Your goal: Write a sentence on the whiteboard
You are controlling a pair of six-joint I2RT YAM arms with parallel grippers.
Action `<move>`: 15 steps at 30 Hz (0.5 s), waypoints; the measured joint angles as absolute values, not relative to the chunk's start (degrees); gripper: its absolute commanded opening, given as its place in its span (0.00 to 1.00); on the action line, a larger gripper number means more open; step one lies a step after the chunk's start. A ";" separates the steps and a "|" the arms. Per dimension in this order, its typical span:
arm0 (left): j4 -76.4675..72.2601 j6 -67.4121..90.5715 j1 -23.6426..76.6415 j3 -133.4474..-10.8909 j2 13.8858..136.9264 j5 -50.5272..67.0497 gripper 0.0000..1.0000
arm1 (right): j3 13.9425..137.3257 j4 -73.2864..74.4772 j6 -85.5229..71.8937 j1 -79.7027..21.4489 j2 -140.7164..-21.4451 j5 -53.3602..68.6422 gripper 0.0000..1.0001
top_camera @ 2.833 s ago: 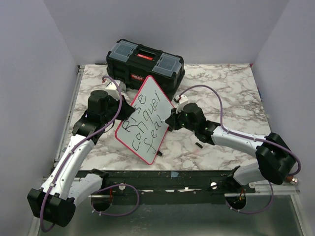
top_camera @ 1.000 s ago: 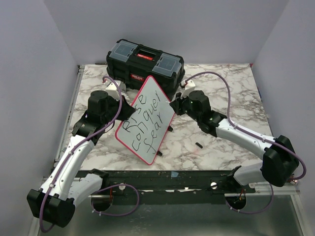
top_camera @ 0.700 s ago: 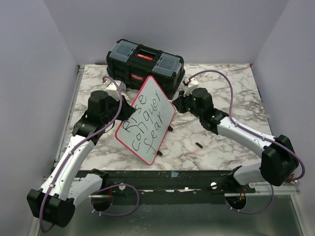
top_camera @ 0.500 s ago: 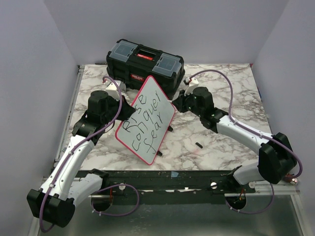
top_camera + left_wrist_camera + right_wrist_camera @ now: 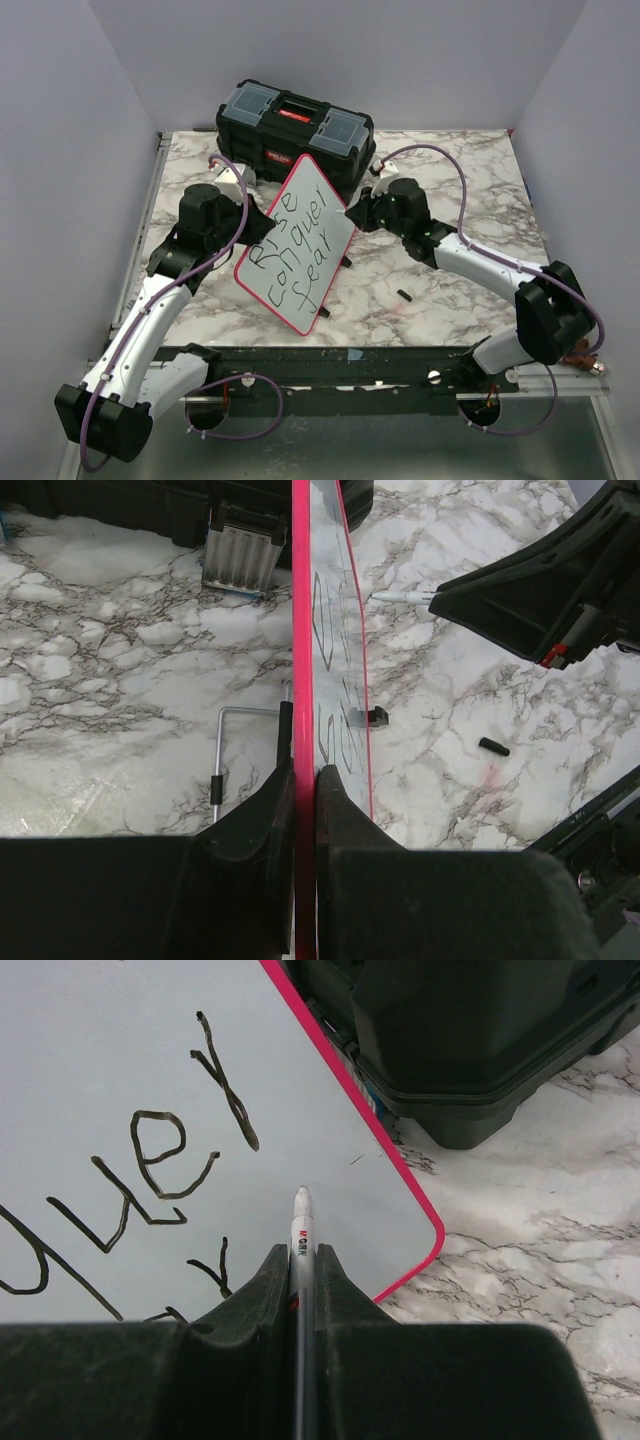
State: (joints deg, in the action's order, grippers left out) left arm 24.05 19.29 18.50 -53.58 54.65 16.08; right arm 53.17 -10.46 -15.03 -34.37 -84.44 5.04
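The whiteboard (image 5: 300, 245) stands tilted on the table, white face with a pink-red rim. My left gripper (image 5: 303, 780) is shut on its rim (image 5: 300, 630) and holds it upright. The sentence (image 5: 292, 250) reads about "Rise conquer fear" in black letters; part of it shows in the right wrist view (image 5: 150, 1160). My right gripper (image 5: 303, 1265) is shut on a marker pen (image 5: 301, 1230), its white tip close to the board face near the right corner, below the "r". In the top view the right gripper (image 5: 358, 215) is at the board's right edge.
A black toolbox (image 5: 295, 130) stands behind the board at the back of the marble table (image 5: 450, 180). A small black pen cap (image 5: 404, 295) lies on the table right of the board. A wire stand (image 5: 225, 750) shows behind the board.
My right arm has moved a little up and back near the board's right corner. "fea" has become "fear". The left arm and board have not moved.
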 measured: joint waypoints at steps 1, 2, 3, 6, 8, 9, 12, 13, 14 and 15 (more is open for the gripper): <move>24.05 19.29 18.50 -53.58 54.65 16.08 0.00 | 53.17 -10.63 -15.03 -34.37 -84.64 5.17 0.01; 24.05 19.29 18.50 -53.58 54.65 16.08 0.00 | 53.17 -10.72 -15.05 -34.37 -84.82 5.30 0.01; 24.05 19.29 18.50 -53.58 54.65 16.08 0.00 | 53.17 -10.81 -15.05 -34.37 -85.01 5.41 0.01; 24.05 19.29 18.50 -53.58 54.65 16.05 0.00 | 53.17 -11.05 -15.03 -34.37 -85.58 5.76 0.01; 24.05 19.29 18.50 -53.58 54.65 16.05 0.00 | 53.17 -11.07 -15.05 -34.37 -85.84 6.00 0.01; 24.05 19.29 18.50 -53.58 54.65 16.05 0.00 | 53.17 -11.07 -15.05 -34.37 -85.93 6.26 0.01; 24.05 19.29 18.50 -53.58 54.65 16.05 0.00 | 53.17 -11.14 -15.03 -34.37 -86.21 7.29 0.01; 24.05 19.29 18.50 -53.58 54.68 16.05 0.00 | 53.12 -11.18 -15.03 -34.37 -86.30 7.62 0.01; 24.05 19.29 18.50 -53.58 54.68 16.05 0.00 | 53.01 -11.31 -15.03 -34.37 -86.37 8.01 0.01; 24.05 19.29 18.50 -53.58 54.72 16.03 0.00 | 52.86 -11.49 -15.05 -34.37 -86.37 8.40 0.01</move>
State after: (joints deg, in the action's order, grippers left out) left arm 24.05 19.29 18.50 -53.58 54.72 16.03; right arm 52.86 -11.49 -15.05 -34.37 -86.37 8.40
